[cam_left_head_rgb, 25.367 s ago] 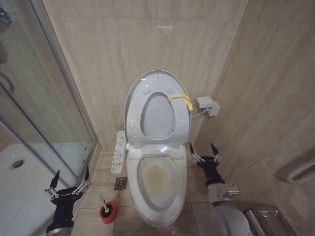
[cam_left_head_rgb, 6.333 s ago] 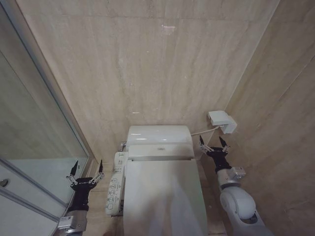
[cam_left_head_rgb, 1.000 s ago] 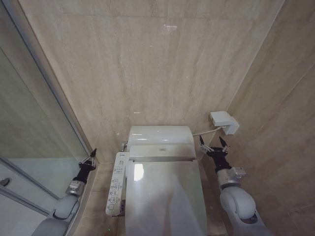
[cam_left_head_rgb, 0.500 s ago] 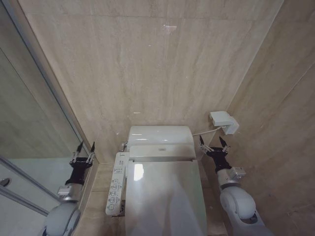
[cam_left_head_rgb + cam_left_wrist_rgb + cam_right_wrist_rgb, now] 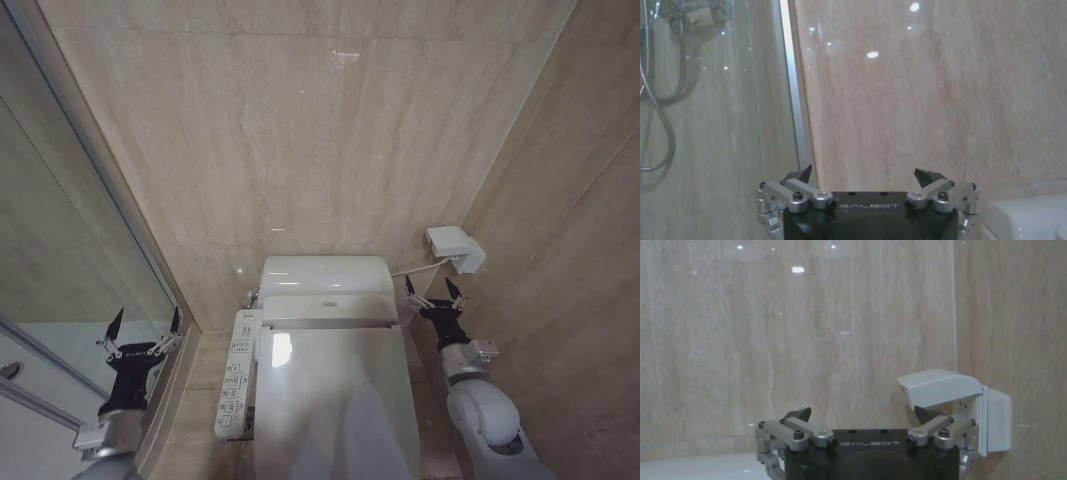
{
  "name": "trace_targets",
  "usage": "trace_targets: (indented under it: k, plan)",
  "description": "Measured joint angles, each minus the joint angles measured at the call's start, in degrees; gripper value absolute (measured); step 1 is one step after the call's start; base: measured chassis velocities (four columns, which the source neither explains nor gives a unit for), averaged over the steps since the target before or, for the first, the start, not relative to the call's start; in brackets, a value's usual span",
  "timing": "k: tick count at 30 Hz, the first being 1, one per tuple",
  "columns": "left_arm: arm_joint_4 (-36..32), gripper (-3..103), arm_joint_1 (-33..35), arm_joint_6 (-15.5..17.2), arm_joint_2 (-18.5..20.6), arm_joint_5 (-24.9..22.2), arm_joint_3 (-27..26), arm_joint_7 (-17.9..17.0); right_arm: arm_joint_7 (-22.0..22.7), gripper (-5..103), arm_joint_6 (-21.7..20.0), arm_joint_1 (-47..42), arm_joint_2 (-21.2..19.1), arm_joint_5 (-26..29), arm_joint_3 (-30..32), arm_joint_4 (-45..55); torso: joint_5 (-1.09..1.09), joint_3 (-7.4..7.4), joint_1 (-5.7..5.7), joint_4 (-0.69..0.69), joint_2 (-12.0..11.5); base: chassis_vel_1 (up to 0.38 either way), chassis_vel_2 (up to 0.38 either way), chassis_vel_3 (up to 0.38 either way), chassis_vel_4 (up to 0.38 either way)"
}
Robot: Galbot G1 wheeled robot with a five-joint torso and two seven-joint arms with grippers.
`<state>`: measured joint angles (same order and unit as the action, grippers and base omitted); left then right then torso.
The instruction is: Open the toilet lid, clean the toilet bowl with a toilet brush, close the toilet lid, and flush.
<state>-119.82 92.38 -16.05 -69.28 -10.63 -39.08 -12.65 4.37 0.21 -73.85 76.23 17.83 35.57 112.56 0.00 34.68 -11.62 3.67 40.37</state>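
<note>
Swinging back and up beside the shower glass, the left gripper (image 5: 143,329) has risen slightly higher than half a second ago and spread its jaws wide apart, holding nothing. Over on the other side the right gripper (image 5: 429,293) has stayed put, raised between the toilet's tank and the side wall, jaws also apart and empty. So that's two grippers up, both open, neither touching a thing. One toilet lid (image 5: 335,400) lies shut flat over the toilet bowl, glossy and white, a light glare on it near the hinge. One tank (image 5: 325,274) sits behind it against the tiled wall. One control panel (image 5: 233,373) with its rows of buttons runs along the lid's left side, touching the seat edge. One white wall box (image 5: 456,248) hangs on the right wall, a cable running from it toward the tank; the right wrist view has that box (image 5: 953,400) just beyond the jaws. From the left wrist, a shower hose (image 5: 660,115) hangs behind the glass.
</note>
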Motion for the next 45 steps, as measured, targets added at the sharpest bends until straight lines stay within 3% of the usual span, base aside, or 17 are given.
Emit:
trace_targets:
  k: [4, 9, 17, 45]
  plan:
    - [-1.06, 100, 1.52, -0.19, -0.04, -0.93, -0.97, 2.0, 0.0, 100, 0.0, 0.0, 0.0, 0.0, 0.0, 0.0, 0.0, 0.0, 0.0, 0.0, 0.0, 0.0, 0.0, 0.0, 0.0]
    - [-2.43, 100, 2.68, 0.36, -0.23, -5.37, -1.71, 4.45, 0.0, 100, 0.0, 0.0, 0.0, 0.0, 0.0, 0.0, 0.0, 0.0, 0.0, 0.0, 0.0, 0.0, 0.0, 0.0, 0.0]
    - [-3.38, 100, 2.21, 4.94, -0.76, -8.52, -1.01, 4.58, 0.0, 100, 0.0, 0.0, 0.0, 0.0, 0.0, 0.0, 0.0, 0.0, -0.01, 0.0, 0.0, 0.0, 0.0, 0.0, 0.0]
    - [-2.71, 100, 2.09, 3.92, -0.42, -6.49, -1.16, 4.64, 0.0, 100, 0.0, 0.0, 0.0, 0.0, 0.0, -0.01, 0.0, 0.0, -0.01, 0.0, -0.01, 0.0, 0.0, 0.0, 0.0]
